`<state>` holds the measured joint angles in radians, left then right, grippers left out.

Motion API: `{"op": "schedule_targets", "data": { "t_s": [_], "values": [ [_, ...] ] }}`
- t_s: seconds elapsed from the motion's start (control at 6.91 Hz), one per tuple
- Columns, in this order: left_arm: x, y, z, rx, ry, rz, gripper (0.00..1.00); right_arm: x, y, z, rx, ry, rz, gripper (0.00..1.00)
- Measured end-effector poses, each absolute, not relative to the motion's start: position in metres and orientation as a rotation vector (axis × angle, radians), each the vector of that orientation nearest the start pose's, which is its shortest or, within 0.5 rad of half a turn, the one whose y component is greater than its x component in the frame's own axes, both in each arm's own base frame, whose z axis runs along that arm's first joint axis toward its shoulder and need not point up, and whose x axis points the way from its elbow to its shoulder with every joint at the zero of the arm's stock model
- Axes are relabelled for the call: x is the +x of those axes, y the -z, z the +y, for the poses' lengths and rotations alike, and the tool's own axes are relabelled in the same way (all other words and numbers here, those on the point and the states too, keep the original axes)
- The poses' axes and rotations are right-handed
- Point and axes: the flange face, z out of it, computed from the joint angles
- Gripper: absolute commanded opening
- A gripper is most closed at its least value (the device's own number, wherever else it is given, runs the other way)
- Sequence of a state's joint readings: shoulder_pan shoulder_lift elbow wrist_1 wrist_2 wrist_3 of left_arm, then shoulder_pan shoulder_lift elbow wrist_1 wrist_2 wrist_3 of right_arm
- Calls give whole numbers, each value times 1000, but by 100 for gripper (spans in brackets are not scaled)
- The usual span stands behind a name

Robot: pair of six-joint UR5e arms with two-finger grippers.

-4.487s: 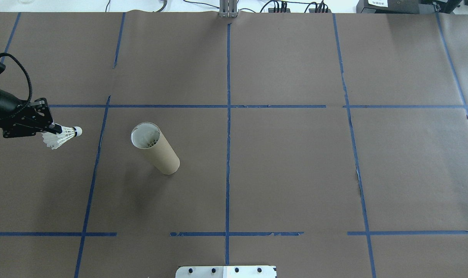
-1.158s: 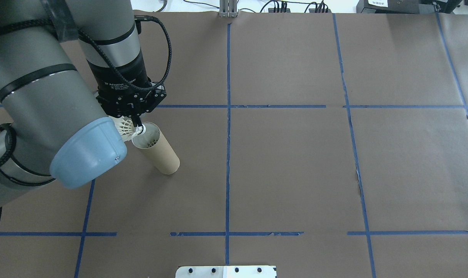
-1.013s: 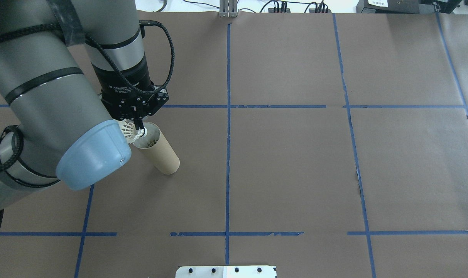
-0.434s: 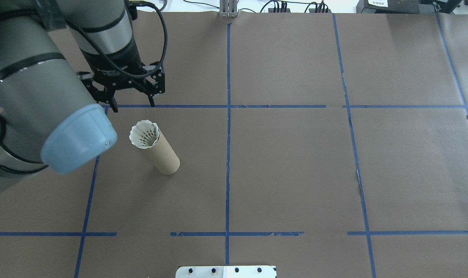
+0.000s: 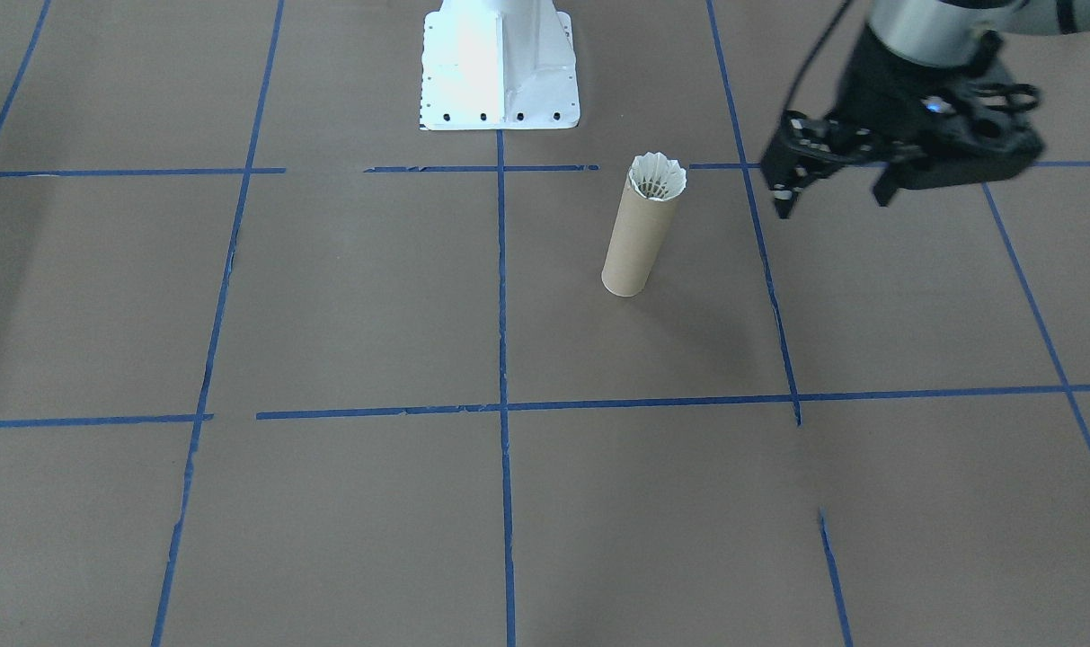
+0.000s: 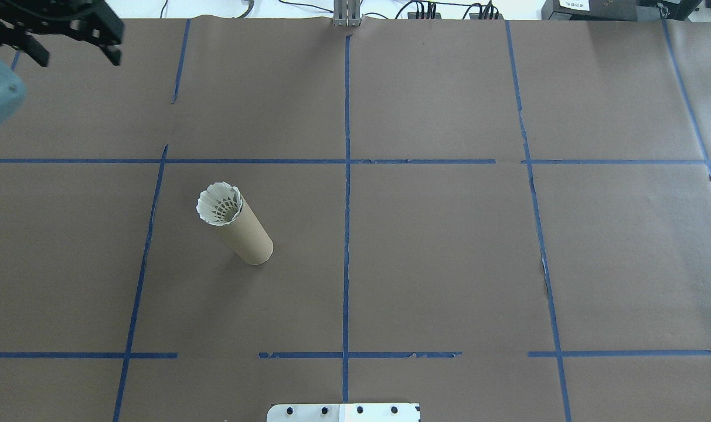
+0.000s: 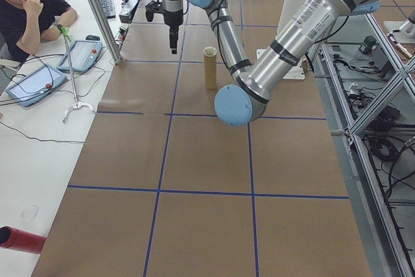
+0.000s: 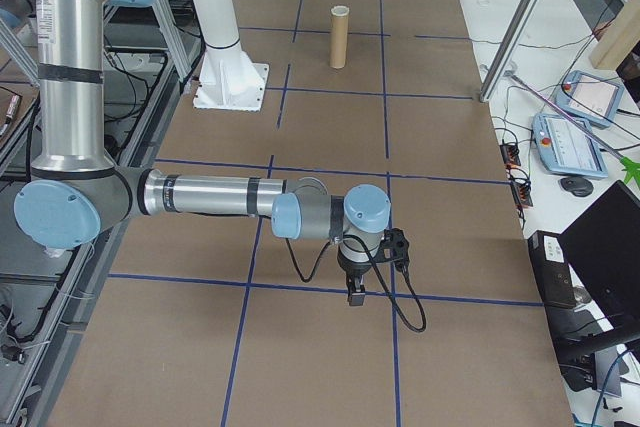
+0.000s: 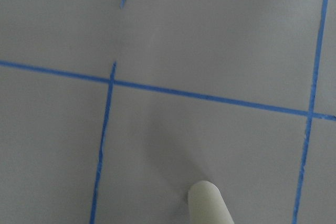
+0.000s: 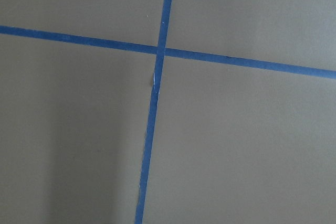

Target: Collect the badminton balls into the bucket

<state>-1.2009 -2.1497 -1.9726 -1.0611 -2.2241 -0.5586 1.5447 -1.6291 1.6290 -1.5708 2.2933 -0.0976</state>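
Shuttlecock: the small white feather shuttlecock (image 6: 218, 204) sits in the mouth of the tube, cork tip down and out of sight, its feather skirt flaring just over the rim.
Tube: the tall narrow brown cardboard tube (image 6: 247, 234) stands upright on the brown paper-covered table (image 6: 449, 246), in the robot's left half, roughly midway between its near and far edges.
Left gripper: the black two-finger left gripper (image 5: 832, 193) hangs above the table towards the far left corner, well apart from the tube; its fingers are spread and hold nothing.
Right gripper: the right gripper (image 8: 355, 297) shows only in the right side view, low over the table near its right end; I cannot tell whether it is spread or pressed together.
Key relation: the tube's long axis is vertical, the shuttlecock's axis runs along it, and the left arm is much the nearer one.
Task state: judging by how things lie, the drop is done, though the shuttlecock rides high at the top.
Next move: with no other shuttlecock in view, a light push straight down along the axis may be all that remains.
Risk: a sideways nudge could tip the tube.
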Motion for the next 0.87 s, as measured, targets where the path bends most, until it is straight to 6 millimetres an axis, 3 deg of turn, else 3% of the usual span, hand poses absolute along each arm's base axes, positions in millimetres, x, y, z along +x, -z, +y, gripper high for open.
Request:
{"op": "schedule_targets", "data": {
  "t_s": [0.29,0.43,0.58,0.72,0.87],
  "values": [
    [48,-362,-577,160,-102,749,100,55,-662,-469,26,118,-722,100],
    [11,-437,-564,131,-119,740,100,55,-661,-469,26,118,-722,100],
    [-15,-511,-537,80,-111,758,100,55,-661,-469,26,117,-722,100],
    [-26,-573,-515,29,-91,784,100,55,-662,-469,25,117,-722,100],
    [-31,-621,-506,1,-76,796,100,55,-661,-469,26,117,-722,100]
  ]
}}
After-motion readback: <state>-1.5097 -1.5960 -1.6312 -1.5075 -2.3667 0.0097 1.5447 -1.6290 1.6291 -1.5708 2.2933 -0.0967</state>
